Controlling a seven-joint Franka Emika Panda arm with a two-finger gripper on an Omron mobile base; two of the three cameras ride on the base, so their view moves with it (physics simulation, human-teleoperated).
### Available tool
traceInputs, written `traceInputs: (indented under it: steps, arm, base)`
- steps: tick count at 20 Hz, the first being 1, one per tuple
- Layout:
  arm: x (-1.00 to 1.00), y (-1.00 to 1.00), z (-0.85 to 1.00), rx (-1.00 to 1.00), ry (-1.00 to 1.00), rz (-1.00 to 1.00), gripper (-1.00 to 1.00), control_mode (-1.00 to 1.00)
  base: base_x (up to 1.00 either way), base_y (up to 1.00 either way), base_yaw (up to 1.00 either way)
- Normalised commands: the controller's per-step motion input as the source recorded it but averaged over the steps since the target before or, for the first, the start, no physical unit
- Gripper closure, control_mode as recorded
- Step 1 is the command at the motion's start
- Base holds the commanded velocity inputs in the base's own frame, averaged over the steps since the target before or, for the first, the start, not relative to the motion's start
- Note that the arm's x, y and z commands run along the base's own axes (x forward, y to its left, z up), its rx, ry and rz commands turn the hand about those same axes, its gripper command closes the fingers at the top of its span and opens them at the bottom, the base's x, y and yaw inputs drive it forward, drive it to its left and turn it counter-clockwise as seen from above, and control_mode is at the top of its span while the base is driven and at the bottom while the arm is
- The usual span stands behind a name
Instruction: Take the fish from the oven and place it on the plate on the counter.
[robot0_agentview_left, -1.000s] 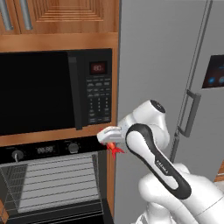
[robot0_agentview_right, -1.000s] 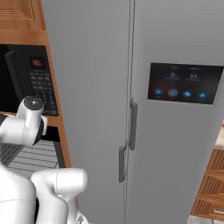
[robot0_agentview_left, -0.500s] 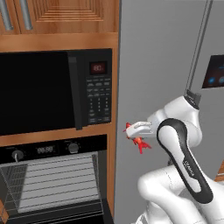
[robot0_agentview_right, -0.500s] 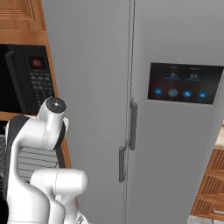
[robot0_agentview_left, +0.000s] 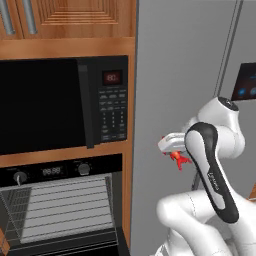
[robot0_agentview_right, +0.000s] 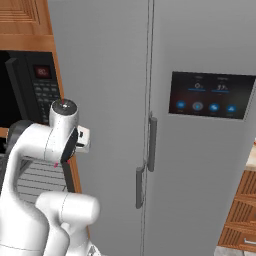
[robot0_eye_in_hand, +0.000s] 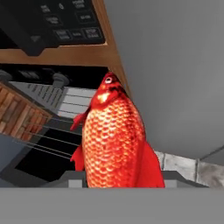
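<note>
My gripper (robot0_agentview_left: 173, 151) is shut on the red-orange fish (robot0_agentview_left: 179, 159), which hangs in the air in front of the grey fridge door, to the right of the oven. In the hand view the fish (robot0_eye_in_hand: 116, 140) stands between the fingers, head up and scales toward the camera. The black oven (robot0_agentview_left: 60, 210) sits low on the left with its cavity open and its grey wire racks (robot0_agentview_left: 65, 207) showing. The racks and knobs of the oven (robot0_eye_in_hand: 57, 98) lie behind the fish in the hand view. The plate is out of view, and only a sliver of the counter shows.
A black microwave (robot0_agentview_left: 60, 105) with a keypad sits above the oven in a wooden surround. The tall grey fridge (robot0_agentview_right: 150, 100) with vertical handles (robot0_agentview_right: 151, 142) and a dark display panel (robot0_agentview_right: 207, 95) stands close in front of the arm. Wooden drawers (robot0_agentview_right: 245, 210) show at the lower right.
The arm has swung right, away from the oven front and across the fridge door, carrying the fish with it. The grip has stayed the same.
</note>
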Motion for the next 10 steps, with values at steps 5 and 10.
traceInputs:
  steps: [5, 10]
  arm:
    - [0.00, -0.27, 0.13, -0.25, 0.11, -0.11, 1.00, -1.00]
    - [0.00, -0.19, 0.00, -0.09, 0.10, -0.06, 1.00, -1.00]
  base:
    - [0.00, 0.00, 0.00]
    - [0.00, 0.00, 0.00]
